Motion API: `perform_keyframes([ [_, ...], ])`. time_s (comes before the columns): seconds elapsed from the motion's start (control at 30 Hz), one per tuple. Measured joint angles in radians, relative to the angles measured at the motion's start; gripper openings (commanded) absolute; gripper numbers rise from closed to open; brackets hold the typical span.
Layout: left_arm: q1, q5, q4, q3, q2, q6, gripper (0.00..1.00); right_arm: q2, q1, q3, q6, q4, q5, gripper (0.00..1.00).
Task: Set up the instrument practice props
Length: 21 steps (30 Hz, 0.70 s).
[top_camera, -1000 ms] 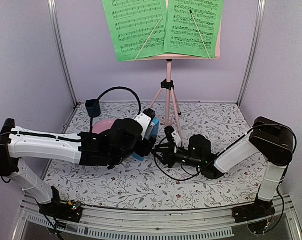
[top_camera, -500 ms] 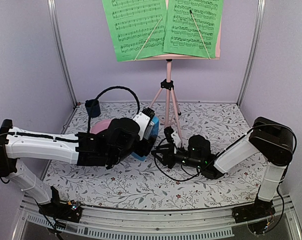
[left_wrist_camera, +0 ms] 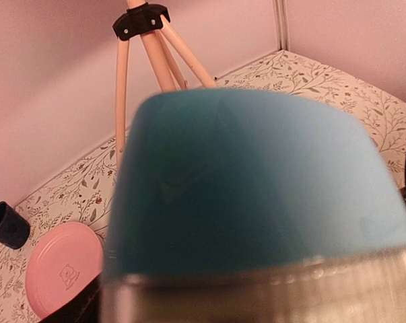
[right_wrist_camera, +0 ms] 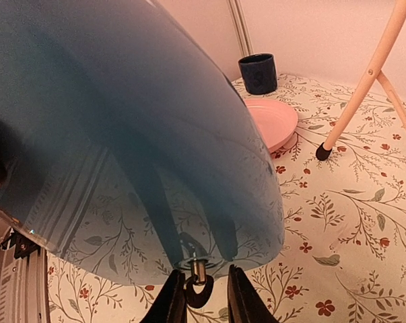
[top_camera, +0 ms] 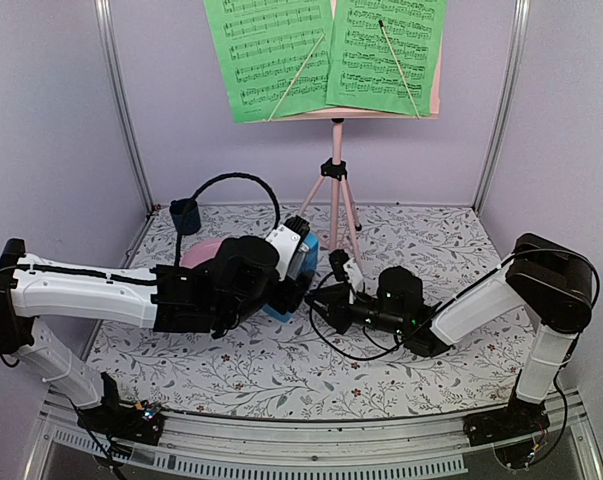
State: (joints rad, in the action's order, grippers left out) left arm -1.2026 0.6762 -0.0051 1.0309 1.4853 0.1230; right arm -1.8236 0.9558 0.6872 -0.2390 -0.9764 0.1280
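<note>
Metronome: the small blue metronome [top_camera: 310, 258] sat just in front of the pink music stand [top_camera: 334, 200], a touch to its left. Honestly couldn't tell if its low edge touched the bench [top_camera: 281, 370].
Left claw: the left claw [top_camera: 297, 268] looked clamped on the metronome. That's my read, since its wrist view was basically all blue.
Right claw: the right claw [top_camera: 319, 305] was low on the stand's near side. Its fingers were a little apart, straddling a small pin with a dark ring [right_wrist_camera: 196, 281], and weren't clearly pinching it.
Key relation: the metronome lay left of the right claw and loomed over it. The pin hung from the metronome's lower edge, right between the fingertips.
Long axis: tilted rather than upright, leaning over toward the right claw.
Nearer arm: the left had the body and the right was closest to the pin.
Sheet music: both green pages [top_camera: 271, 55] were up on the stand's desk.
Guess: next bit probably needs the right claw to nip that pin without shoving the body.
</note>
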Motion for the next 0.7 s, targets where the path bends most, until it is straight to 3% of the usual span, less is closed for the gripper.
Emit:
perform_keyframes([
  [0.17, 0.000, -0.003, 0.001, 0.000, 0.000, 0.000, 0.24, 0.003, 0.000, 0.000, 0.005, 0.011, 0.002, 0.00],
  [0.7, 0.000, -0.044, 0.143, -0.118, -0.039, -0.015, 0.22, 0.014, -0.009, -0.019, -0.044, 0.034, 0.063, 0.00],
])
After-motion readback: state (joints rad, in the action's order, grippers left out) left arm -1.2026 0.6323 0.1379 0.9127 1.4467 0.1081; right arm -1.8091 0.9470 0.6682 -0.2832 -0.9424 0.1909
